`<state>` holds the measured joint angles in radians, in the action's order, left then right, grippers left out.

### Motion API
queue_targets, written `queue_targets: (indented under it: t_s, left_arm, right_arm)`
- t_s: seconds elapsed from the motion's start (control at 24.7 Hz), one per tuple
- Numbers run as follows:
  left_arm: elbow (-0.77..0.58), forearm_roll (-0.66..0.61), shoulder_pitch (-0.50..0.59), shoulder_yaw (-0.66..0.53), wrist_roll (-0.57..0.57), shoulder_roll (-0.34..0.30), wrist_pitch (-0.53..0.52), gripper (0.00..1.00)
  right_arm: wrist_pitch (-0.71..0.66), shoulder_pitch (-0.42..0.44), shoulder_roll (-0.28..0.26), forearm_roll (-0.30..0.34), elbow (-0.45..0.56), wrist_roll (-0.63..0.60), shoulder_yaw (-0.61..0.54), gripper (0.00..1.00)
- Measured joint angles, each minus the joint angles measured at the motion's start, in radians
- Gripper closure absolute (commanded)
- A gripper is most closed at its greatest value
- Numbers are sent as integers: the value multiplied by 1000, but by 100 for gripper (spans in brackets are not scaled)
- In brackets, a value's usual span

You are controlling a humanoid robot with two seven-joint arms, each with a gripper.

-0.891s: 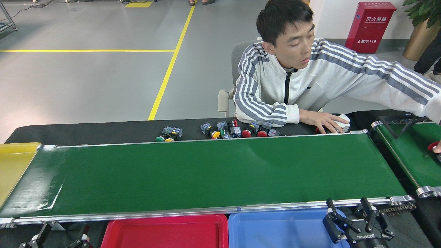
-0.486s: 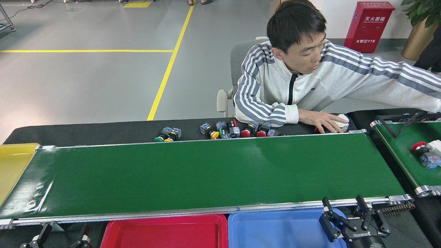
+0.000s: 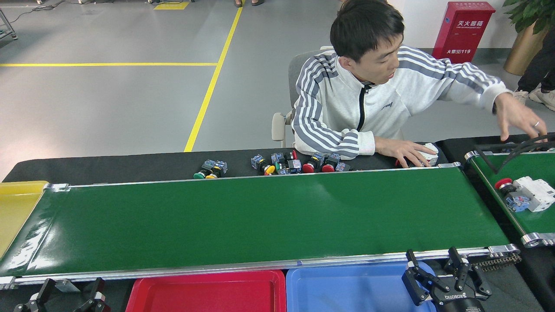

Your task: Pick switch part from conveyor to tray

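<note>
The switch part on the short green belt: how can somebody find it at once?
Look at the short green belt at the right edge. There lies the switch part, touching a white block. Its red round cap and blue body set it apart.

Conveyor [image 3: 260, 221] centre | trays [image 3: 277, 291] near | switch parts [image 3: 277, 164], seated person [image 3: 368, 104] far | second belt [image 3: 520, 190] right, carrying parts [image 3: 527, 198]

A smooth grey floor [image 3: 108, 99] stretches away, crossed by painted yellow lines [image 3: 212, 82]. Far right, a red metal cabinet [image 3: 461, 28] stands against a white wall [image 3: 422, 17], beside a green plant in a brass-coloured pot [image 3: 522, 47]. A grey chair [image 3: 295, 73] sits mid-room.
</note>
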<state>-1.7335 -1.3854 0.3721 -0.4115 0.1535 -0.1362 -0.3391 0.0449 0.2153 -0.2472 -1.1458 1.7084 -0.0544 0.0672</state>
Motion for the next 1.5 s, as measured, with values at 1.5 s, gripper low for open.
queue_targets:
  t_s: [1.5]
  left_arm:
    - [1,0,-8,-5,2,0,2,0]
  right_arm:
    - [10,-284,-5,-1,-318,151,23,0]
